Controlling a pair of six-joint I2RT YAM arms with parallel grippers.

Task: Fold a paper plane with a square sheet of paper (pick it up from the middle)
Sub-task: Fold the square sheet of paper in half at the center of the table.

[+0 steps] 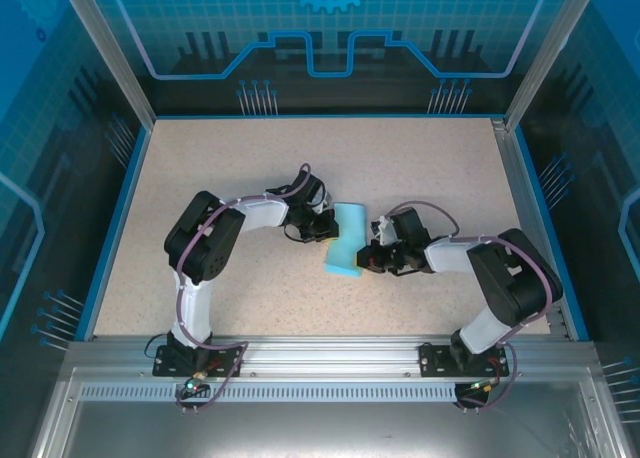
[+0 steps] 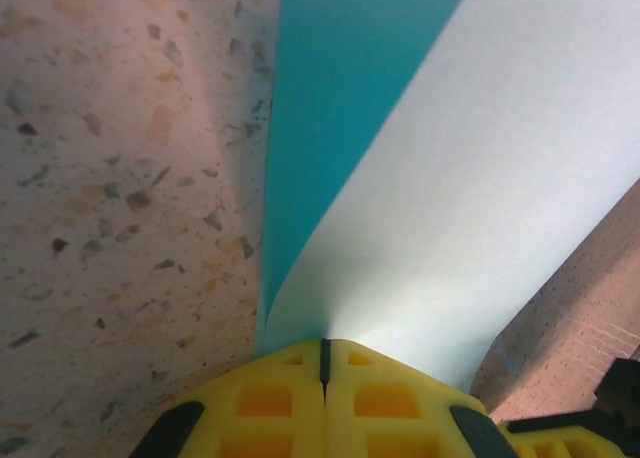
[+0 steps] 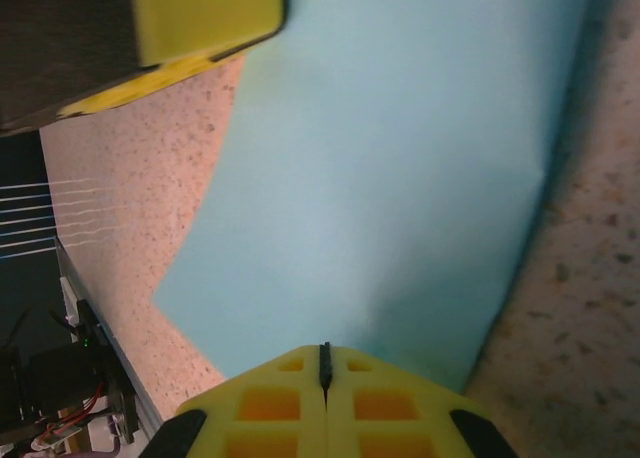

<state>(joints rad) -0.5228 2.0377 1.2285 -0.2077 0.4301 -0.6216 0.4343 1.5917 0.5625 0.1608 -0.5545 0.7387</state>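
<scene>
The square sheet of paper (image 1: 346, 242) is light cyan and sits bowed up off the table between my two grippers. My left gripper (image 1: 322, 225) pinches its left edge. In the left wrist view the yellow jaws (image 2: 324, 344) are pressed together, and the sheet (image 2: 480, 178) curls away from the tips, darker on its far fold. My right gripper (image 1: 377, 250) holds the opposite edge. In the right wrist view its jaws (image 3: 324, 349) are closed on the sheet (image 3: 400, 178), and the left gripper's yellow finger (image 3: 200, 18) shows at the top left.
The speckled beige table (image 1: 250, 168) is bounded by blue rails and aluminium posts (image 1: 110, 53). A metal frame (image 1: 330, 353) runs along the near edge by the arm bases. Both arms reach in towards the middle.
</scene>
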